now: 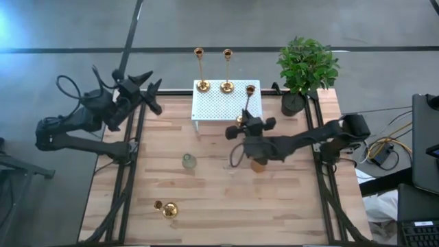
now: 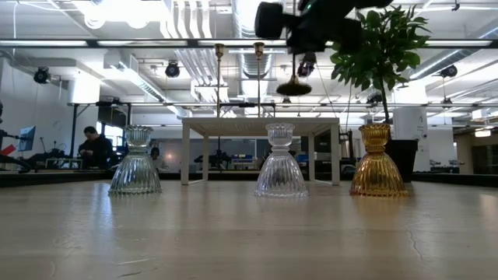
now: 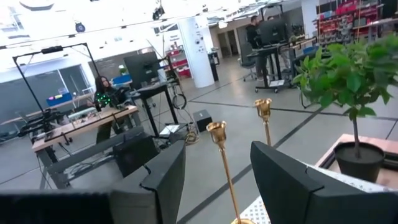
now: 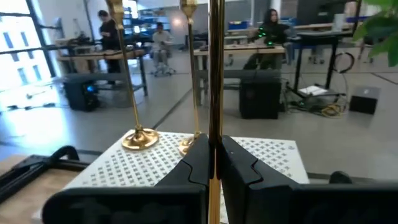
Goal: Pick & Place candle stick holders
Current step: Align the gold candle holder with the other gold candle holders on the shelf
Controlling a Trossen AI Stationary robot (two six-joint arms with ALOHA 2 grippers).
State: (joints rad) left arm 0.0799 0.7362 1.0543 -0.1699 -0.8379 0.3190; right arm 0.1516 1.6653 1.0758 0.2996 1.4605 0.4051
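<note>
The left pincer (image 1: 152, 94) hovers released at the bench's (image 1: 288, 206) far left edge. One candlestick (image 1: 167, 208) stands upright near the front. Two candlesticks (image 1: 201, 68) stand upright at the white perforated stand's (image 1: 212, 110) back edge. The right pincer (image 1: 250, 125) is clenched on a fourth candlestick's stem (image 4: 216, 74), holding it upright over the stand.

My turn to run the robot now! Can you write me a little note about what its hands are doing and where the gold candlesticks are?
Right gripper: shut on a candlestick, held above the white stand.
Left gripper: open, empty, waiting at the table's far left edge.
Done: two candlesticks stand upright at the stand's far edge.
Left: set the held one down, then fetch the fourth candlestick, standing upright near the table's front edge.
</note>
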